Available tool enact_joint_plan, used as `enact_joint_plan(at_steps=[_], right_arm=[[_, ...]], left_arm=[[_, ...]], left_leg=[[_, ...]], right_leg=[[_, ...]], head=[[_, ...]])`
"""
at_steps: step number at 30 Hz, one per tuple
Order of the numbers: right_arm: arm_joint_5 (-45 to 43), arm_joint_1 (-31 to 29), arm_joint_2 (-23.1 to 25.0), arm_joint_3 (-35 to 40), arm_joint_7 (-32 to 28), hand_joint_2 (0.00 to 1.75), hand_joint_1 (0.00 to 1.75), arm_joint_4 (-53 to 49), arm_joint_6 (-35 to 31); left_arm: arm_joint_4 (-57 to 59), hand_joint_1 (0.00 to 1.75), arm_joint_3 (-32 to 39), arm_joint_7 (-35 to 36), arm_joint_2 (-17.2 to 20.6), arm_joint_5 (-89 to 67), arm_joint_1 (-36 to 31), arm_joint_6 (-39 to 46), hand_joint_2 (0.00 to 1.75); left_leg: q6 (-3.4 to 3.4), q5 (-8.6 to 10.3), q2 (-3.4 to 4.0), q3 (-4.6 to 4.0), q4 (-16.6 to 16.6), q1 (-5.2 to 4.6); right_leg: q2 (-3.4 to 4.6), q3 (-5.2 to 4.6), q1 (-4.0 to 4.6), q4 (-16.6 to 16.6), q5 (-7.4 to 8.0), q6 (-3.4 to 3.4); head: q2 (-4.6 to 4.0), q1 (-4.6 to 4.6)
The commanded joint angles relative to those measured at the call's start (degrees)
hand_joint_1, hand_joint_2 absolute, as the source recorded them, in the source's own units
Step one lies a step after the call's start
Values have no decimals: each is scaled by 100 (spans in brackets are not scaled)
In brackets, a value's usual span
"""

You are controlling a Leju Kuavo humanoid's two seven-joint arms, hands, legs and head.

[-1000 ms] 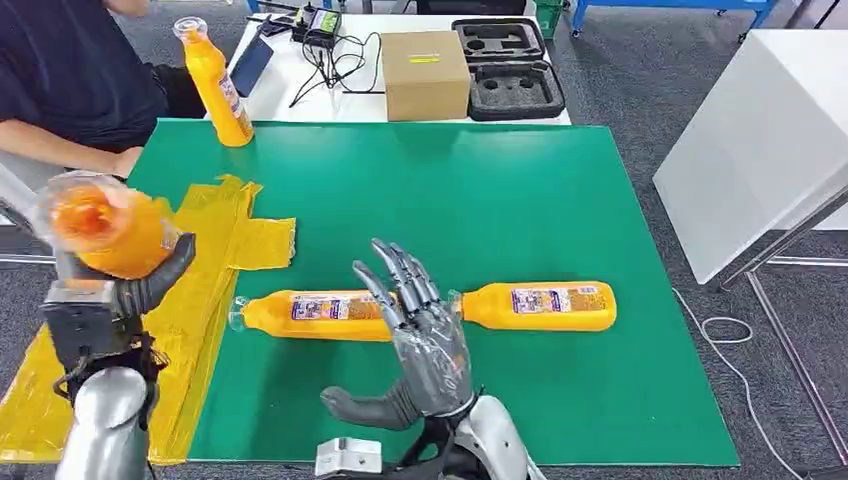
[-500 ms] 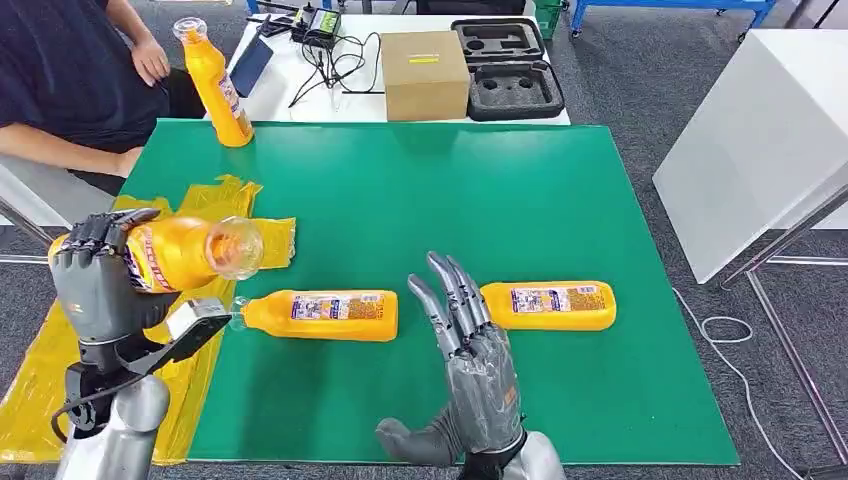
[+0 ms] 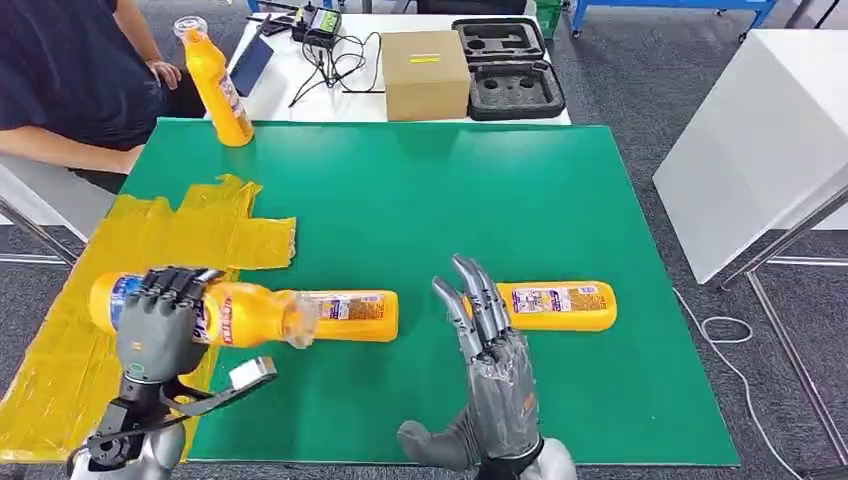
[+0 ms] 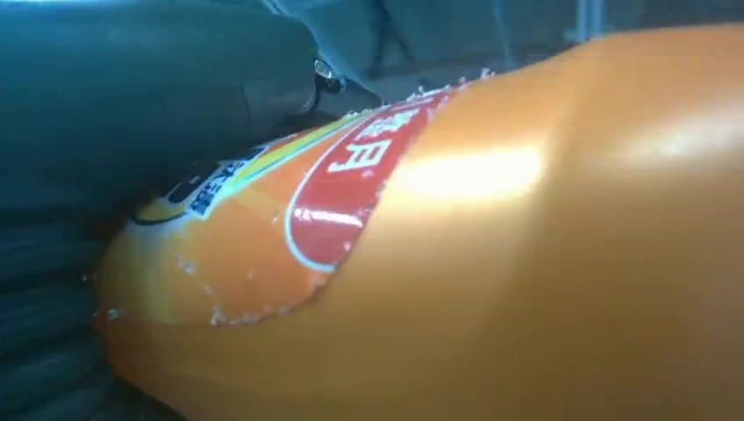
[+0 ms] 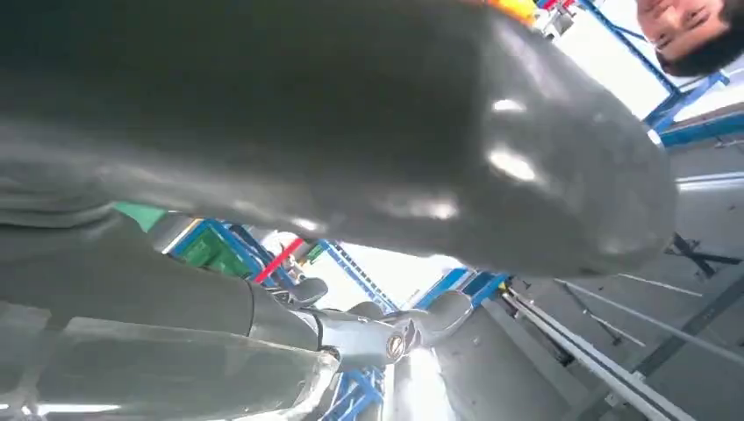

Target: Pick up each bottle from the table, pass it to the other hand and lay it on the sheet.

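The left hand (image 3: 160, 322) is wrapped around an orange bottle (image 3: 235, 315), holding it level above the near left of the table, over the edge where the yellow sheet (image 3: 150, 260) meets the green mat (image 3: 500, 200). The right hand (image 3: 495, 385) hangs with fingers spread, holding nothing. If let go here, the bottle could roll off the sheet onto the lying bottle (image 3: 345, 315) just to the right. Its cap end looks blurred, and the left wrist view gives no clear sight of the fingers.
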Motion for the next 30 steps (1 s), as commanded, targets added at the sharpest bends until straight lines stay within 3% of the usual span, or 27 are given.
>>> enact_joint_plan(at_steps=[1,8,18,21,22,24,30], right_arm=[[-49,-73,-228,-74,-13,0,0,148,-50],[-65,-76,-187,-63,-97,0,0,114,49],[-45,-68,-235,17,-137,0,0,116,53],[-69,-98,-343,65,-121,0,0,97,34],[-76,-95,-373,69,-117,0,0,97,23],[-77,-93,-402,69,-117,0,0,99,15],[-34,-90,-438,70,-99,0,0,16,39]], left_arm=[[349,175,184,15,-204,-107,45,15,175],[459,175,427,-16,-135,-252,295,15,175],[619,173,207,296,-31,-568,386,15,175],[1003,173,-234,786,277,-655,268,15,175],[1158,171,-833,1393,595,-655,142,15,175],[1478,169,-1335,1914,741,-655,-145,15,175],[2038,173,-1832,2385,800,-655,-493,15,175]], left_leg=[[-3,0,-1,14,-7,-3],[-5,-4,11,24,-10,-5],[-4,-2,-1,22,-10,-5],[-5,-1,-3,21,-10,-7],[-7,-2,-9,29,-13,-8],[-3,5,-19,11,-10,-11],[-5,3,-20,23,-10,-11]], right_leg=[[-7,15,-3,-7,-2,1],[5,21,-5,-9,-2,0],[-8,24,-6,-9,-4,1],[-10,23,-6,-10,-3,0],[-18,33,-7,-11,-6,0],[-23,15,-11,-6,-3,0],[-27,26,-10,-8,-5,0]], head=[[0,2],[0,0],[0,0],[0,2],[0,2],[0,0],[0,-2]])
